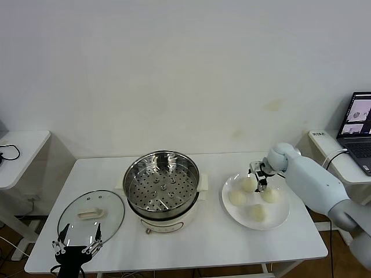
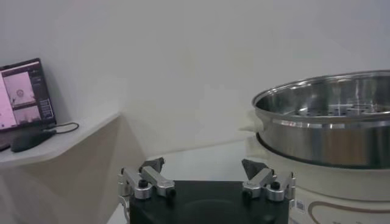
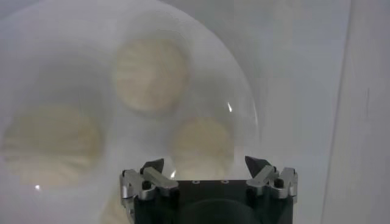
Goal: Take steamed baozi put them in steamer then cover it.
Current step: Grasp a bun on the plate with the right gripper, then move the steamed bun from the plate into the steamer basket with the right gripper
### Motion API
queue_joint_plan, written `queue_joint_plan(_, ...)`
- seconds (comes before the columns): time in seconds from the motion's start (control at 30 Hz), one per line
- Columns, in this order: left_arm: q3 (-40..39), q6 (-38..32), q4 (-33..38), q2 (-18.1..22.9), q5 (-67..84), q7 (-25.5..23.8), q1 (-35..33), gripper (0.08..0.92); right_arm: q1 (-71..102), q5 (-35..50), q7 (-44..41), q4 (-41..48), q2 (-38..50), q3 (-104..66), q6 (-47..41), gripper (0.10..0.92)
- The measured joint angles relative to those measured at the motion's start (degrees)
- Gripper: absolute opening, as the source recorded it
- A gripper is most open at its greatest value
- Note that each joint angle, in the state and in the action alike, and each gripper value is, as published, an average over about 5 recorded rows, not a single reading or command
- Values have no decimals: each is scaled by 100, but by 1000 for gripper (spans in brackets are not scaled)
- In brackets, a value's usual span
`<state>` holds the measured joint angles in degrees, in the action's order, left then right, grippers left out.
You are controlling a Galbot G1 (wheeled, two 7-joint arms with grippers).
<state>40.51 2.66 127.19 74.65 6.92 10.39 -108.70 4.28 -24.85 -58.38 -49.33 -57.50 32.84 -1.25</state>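
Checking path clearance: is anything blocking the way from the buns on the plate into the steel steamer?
Nothing visible does. The shiny steel steamer stands uncovered; its round glass lid lies beside it on the far side. Bare tabletop separates it from the off-white buns, with the open right end effector above them.

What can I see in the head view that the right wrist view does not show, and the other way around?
Only the head view shows the steamer, the cover lying beside it on the table, and the left gripper parked near the cover. Only the right wrist view shows the pleats on the baozi tops. Both show the open right gripper above the baozi on the plate.
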Motion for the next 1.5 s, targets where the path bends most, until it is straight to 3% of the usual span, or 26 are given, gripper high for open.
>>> queue_joint_plan(0.23, 0, -6, -42, -15, 1, 1, 29, 823, -8, -72, -16, 184, -164, 32, -35, 775)
queue_joint_plan(0.6, 3, -17, -85, -26, 4, 16, 54, 823, -85, -140, -100, 299, -257, 73, -66, 630)
queue_joint_plan(1.03, 30, -17, -44, -40, 0, 17, 13, 823, -493, 451, -309, -175, 188, 521, -223, 619)
queue_joint_plan(1.5, 98, -14, -55, -144, 107, 21, 3, 823, -1999, 2031, -195, -1273, 619, 1665, -457, 627)
